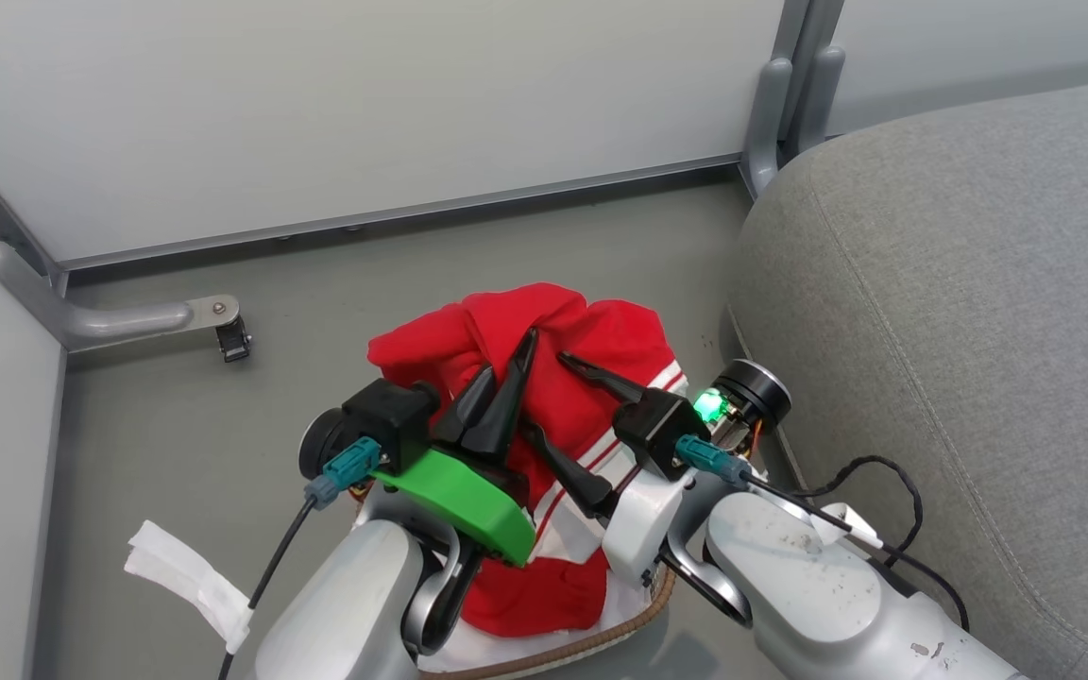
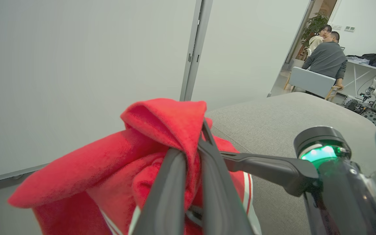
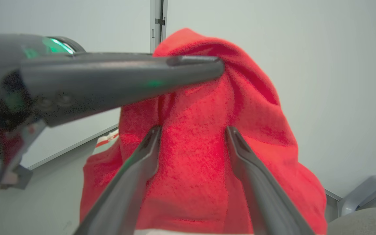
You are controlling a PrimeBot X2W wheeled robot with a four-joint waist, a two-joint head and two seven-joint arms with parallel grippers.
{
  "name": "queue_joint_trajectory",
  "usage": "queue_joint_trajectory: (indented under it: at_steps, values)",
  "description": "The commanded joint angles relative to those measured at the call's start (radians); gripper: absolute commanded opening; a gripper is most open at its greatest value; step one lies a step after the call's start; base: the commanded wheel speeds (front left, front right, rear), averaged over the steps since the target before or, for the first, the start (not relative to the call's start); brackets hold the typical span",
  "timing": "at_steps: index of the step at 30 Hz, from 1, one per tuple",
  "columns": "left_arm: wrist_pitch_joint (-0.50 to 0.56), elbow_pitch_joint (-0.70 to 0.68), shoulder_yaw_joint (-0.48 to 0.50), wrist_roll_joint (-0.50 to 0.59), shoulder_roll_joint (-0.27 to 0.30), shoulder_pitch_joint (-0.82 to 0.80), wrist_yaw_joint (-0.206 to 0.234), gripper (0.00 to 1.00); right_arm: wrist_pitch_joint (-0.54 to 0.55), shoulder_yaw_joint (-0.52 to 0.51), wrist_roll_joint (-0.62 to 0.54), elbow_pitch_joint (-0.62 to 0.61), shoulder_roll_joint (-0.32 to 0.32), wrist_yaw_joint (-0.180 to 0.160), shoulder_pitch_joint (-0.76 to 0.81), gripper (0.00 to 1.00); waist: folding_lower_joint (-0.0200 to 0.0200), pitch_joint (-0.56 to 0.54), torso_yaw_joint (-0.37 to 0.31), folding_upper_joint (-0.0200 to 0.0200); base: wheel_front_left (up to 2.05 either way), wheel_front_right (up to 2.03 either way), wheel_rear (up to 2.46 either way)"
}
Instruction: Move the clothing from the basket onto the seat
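Red cloth and the two forearms hide nearly all of the basket (image 1: 591, 640); just a short arc of its brown rim shows at the near edge, with a strip of white beneath the cloth that is hard to identify; the basket stands on the grey floor (image 1: 166, 416). At the left, the left hand (image 1: 512, 354) is pinched tight on a fold of the clothing (image 1: 601, 326), drawing it up into a peak; its fingertips point far and slightly right. The clothing sits bunched in the basket, its long axis running near to far, the white striped hem slanting toward the far right. Just right of that grip, the right hand (image 1: 546, 392) stands wide, its fingers aimed far-left at the cloth; whether they touch it cannot be told. Farther right lies the seat (image 1: 960, 283), cut off by the frame.
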Motion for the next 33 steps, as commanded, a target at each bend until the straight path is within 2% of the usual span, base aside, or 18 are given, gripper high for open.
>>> queue_joint_trajectory:
  at_steps: [1, 4, 10, 17, 18, 19, 21, 28, 29, 30, 31, 33]
  values:
    - [-0.004, -0.002, -0.007, -0.007, -0.004, -0.016, -0.003, 0.0, -0.001, 0.012, 0.011, 0.025, -0.004, -0.001, -0.013, 1.0, 0.0001, -0.003, 0.004, -0.0001, 0.0, 0.0, 0.0]
    - [-0.004, -0.002, -0.024, -0.015, -0.008, -0.015, -0.003, 0.0, -0.001, 0.04, 0.044, 0.084, -0.004, -0.001, -0.029, 1.0, 0.0001, -0.005, 0.01, -0.0001, 0.0, 0.0, 0.0]
    - [-0.004, 0.002, -0.067, -0.036, -0.012, -0.017, -0.003, 0.0, -0.001, 0.076, 0.085, 0.125, -0.004, -0.001, -0.054, 1.0, 0.0001, -0.01, 0.021, -0.0001, 0.0, 0.0, 0.0]
    - [-0.004, 0.003, -0.099, -0.068, -0.014, -0.008, -0.003, 0.0, -0.001, 0.059, 0.112, 0.157, -0.004, -0.001, -0.047, 1.0, 0.0001, -0.021, 0.035, -0.0001, 0.0, 0.0, 0.0]
    - [-0.004, 0.003, -0.101, -0.071, -0.014, -0.008, -0.003, 0.0, -0.001, 0.062, 0.117, 0.16, -0.004, -0.001, -0.042, 0.88, 0.0001, -0.023, 0.036, -0.0001, 0.0, 0.0, 0.0]
    - [-0.004, 0.004, -0.102, -0.072, -0.014, -0.006, -0.003, 0.0, -0.001, 0.065, 0.122, 0.161, -0.004, -0.001, -0.041, 0.41, 0.0001, -0.024, 0.037, -0.0001, 0.0, 0.0, 0.0]
    - [-0.004, 0.008, -0.103, -0.075, -0.014, 0.0, -0.003, 0.0, -0.001, 0.071, 0.136, 0.156, -0.004, -0.001, -0.038, 0.0, 0.0001, -0.027, 0.038, -0.0001, 0.0, 0.0, 0.0]
    - [-0.002, 0.032, -0.082, -0.045, 0.003, 0.016, -0.003, 0.0, -0.001, 0.019, 0.132, 0.129, -0.004, -0.001, -0.014, 0.0, 0.0001, -0.029, 0.023, -0.0001, 0.0, 0.0, 0.0]
    - [-0.002, 0.032, -0.073, -0.039, 0.002, 0.021, -0.003, 0.25, -0.001, -0.001, 0.129, 0.121, -0.004, -0.001, -0.009, 0.0, 0.0001, -0.029, 0.018, -0.0001, 0.0, 0.0, 0.0]
    - [-0.002, 0.032, -0.066, -0.029, 0.002, 0.025, -0.003, 0.44, -0.002, -0.019, 0.121, 0.115, -0.004, -0.001, -0.003, 0.0, 0.0001, -0.027, 0.013, -0.0001, 0.0, 0.0, 0.0]
    - [-0.002, 0.04, -0.061, -0.018, 0.005, 0.031, -0.003, 1.0, -0.002, -0.038, 0.111, 0.111, -0.004, -0.001, 0.007, 0.0, 0.0001, -0.026, 0.006, -0.0001, 0.0, 0.0, 0.0]
    - [-0.002, 0.04, -0.044, 0.003, 0.007, 0.034, -0.003, 1.0, -0.002, -0.073, 0.096, 0.095, -0.006, -0.001, 0.025, 0.0, 0.0001, -0.02, -0.012, -0.0001, 0.0, 0.0, 0.0]
